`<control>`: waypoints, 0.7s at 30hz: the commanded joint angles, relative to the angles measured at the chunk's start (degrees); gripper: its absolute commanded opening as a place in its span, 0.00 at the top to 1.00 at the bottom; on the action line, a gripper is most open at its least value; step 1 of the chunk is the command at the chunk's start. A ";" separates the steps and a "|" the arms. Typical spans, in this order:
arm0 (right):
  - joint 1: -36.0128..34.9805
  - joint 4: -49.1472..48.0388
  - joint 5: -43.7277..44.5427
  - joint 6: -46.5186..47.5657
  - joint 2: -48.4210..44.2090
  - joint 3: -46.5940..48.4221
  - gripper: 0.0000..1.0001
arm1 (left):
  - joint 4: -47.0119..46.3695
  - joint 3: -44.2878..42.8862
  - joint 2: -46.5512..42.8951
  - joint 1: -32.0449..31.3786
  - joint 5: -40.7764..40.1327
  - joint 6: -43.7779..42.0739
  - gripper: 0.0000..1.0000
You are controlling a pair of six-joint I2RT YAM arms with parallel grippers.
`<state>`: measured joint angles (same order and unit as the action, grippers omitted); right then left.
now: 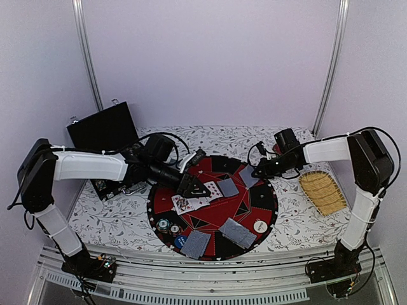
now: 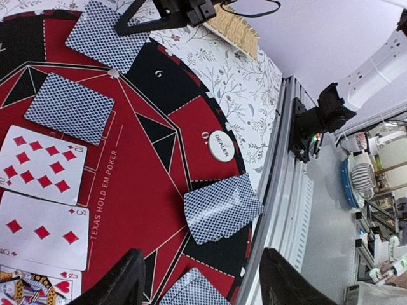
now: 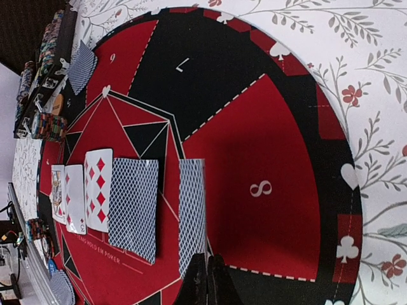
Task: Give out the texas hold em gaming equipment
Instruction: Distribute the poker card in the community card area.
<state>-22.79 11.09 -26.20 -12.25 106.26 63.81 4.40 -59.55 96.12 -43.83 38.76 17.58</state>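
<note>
Face-down card (image 3: 191, 216) at the right-hand end of the row laid across the middle of the round red-and-black board (image 3: 267, 127), on the side towards the right arm (image 1: 331, 150). Its long axis runs straight away from the right jaws, in line with the fingers, so the jaws meet it at its near short edge. They are fully closed with that edge between their tips. The card shows narrower than its neighbour, which suggests it is tipped up on one long side rather than lying flat. Just beside it and parallel lies a second face-down card (image 3: 133, 210), then the ten of diamonds (image 3: 99, 190) and two more face-up cards (image 3: 75, 198), all with long axes parallel. This makes the face-down card the fifth of the row. The coming move, whether a lift, a turn-over or a slide, probably has to go along or about that long axis and away from the neighbour, since a sideways sweep would disturb the row. The left arm (image 1: 89, 166) is the farther one. Its jaws are wide apart and hold nothing, over the left half of the board at the face-up end of the row. Its wrist view looks past them to a pair of face-down cards (image 2: 222, 216) and the dealer button (image 2: 220, 145). The board rests on the flowered desk (image 1: 299, 219).
</note>
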 commanded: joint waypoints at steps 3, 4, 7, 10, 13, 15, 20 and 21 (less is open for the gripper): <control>0.26 -5.65 -3.44 -6.45 5.71 2.24 0.98 | 1.22 0.82 0.57 0.13 -1.23 -1.24 0.37; 0.28 -6.58 -3.68 -7.12 6.43 2.39 0.98 | 1.30 0.82 0.81 0.11 -1.23 -1.17 0.37; 0.27 -6.62 -4.84 -8.20 8.81 3.62 0.98 | 1.48 0.84 1.55 0.05 -1.23 -1.15 0.38; 0.26 -6.06 -5.55 -7.68 9.83 4.24 0.98 | 1.55 0.77 2.25 -0.30 -1.52 -1.15 0.39; 0.24 -3.71 -5.70 -6.02 10.51 5.07 0.95 | 1.57 0.26 3.65 -1.38 -1.78 -0.98 0.41; 0.27 -2.61 -5.47 -5.16 10.89 5.08 0.88 | 1.71 -0.37 4.97 -2.47 -1.80 -0.79 0.42; 0.28 2.90 -0.64 -2.30 8.42 7.80 0.59 | 2.58 -2.67 9.29 -6.26 -2.30 -0.73 0.43; 0.22 4.40 1.02 -1.85 7.06 8.05 0.55 | 3.29 -3.42 10.43 -6.94 -2.37 -0.93 0.44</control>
<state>-22.70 10.13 -29.80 -17.15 115.72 69.17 5.56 -60.01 102.91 -47.35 36.80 17.19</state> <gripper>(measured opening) 0.383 0.570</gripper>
